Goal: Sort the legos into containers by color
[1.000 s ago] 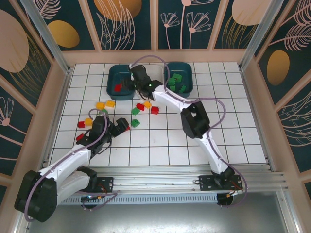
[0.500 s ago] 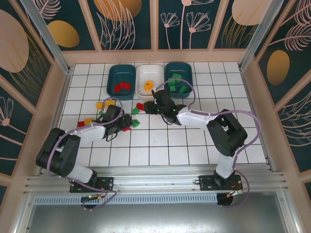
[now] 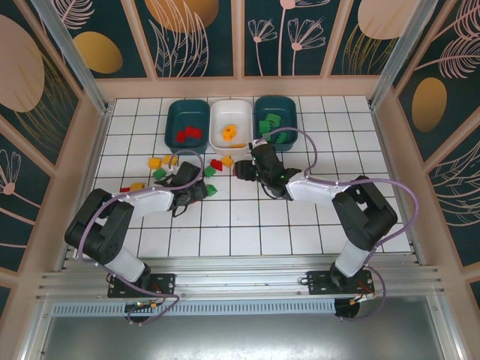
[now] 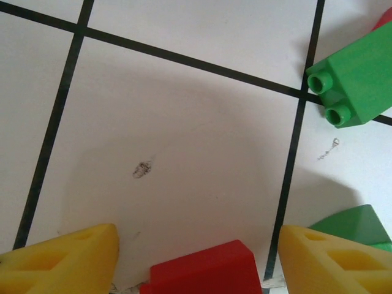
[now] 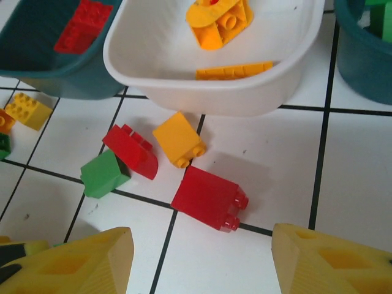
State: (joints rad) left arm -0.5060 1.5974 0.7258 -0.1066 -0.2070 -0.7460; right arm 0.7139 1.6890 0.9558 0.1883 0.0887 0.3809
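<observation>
My left gripper is low over the tiles, its yellow fingers on either side of a red lego with a gap on each side. A green lego lies ahead to the right. My right gripper stands open just short of another red lego. Beyond that one lie a yellow lego, a curved red lego and a green lego. The containers stand at the back: a teal tray with red legos, a white tray with yellow ones, and a teal tray with green ones.
More loose legos lie left of my left gripper: two yellow, a green, a red and a yellow-orange. The white tray's near wall is close ahead of my right gripper. Wooden walls ring the tiled table.
My right gripper has come back from over the trays and down to the loose legos mid-table. The left arm has reached forward, and its jaws have narrowed around the red lego.
</observation>
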